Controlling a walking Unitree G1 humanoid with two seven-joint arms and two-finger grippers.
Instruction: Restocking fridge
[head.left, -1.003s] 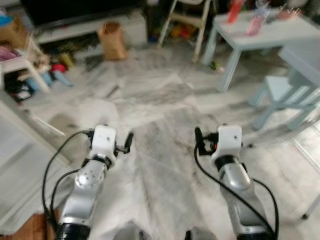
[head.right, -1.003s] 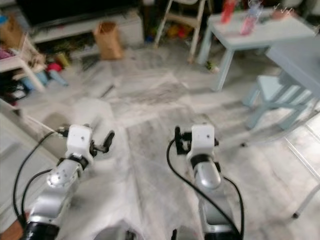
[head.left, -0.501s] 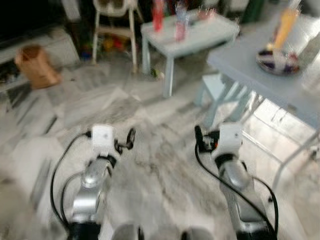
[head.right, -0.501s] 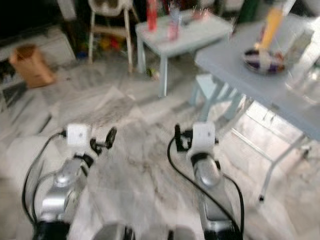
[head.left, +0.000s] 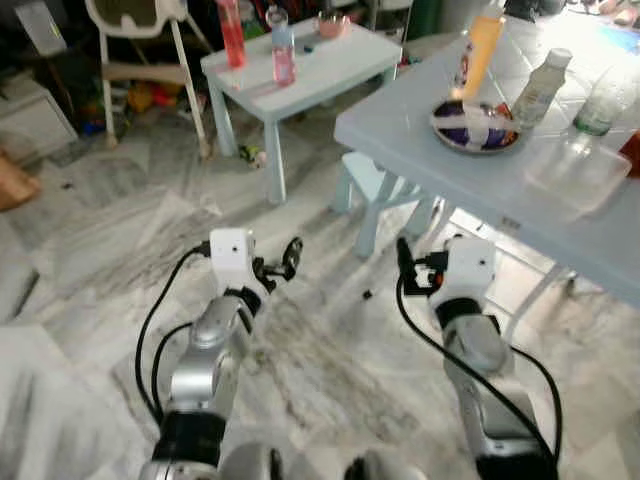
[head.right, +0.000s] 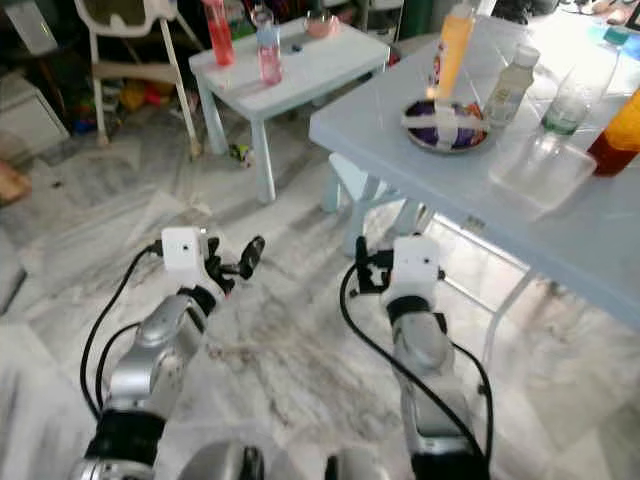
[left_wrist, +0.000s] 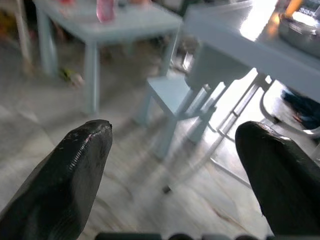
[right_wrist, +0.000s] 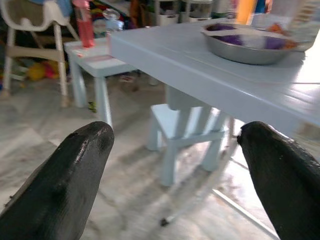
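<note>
Two pale blue tables: a big one (head.right: 560, 210) on the right, a small one (head.right: 300, 70) farther left. Two pink bottles (head.right: 216, 20) (head.right: 267, 50) on the small table. One stool (head.left: 385, 185), one high chair (head.left: 135, 40), one metal bowl (head.right: 445, 125).

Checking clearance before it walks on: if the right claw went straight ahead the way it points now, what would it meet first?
Probably the large blue table or something on it, ahead of the right claw's open fingers. Depth is unclear.
</note>
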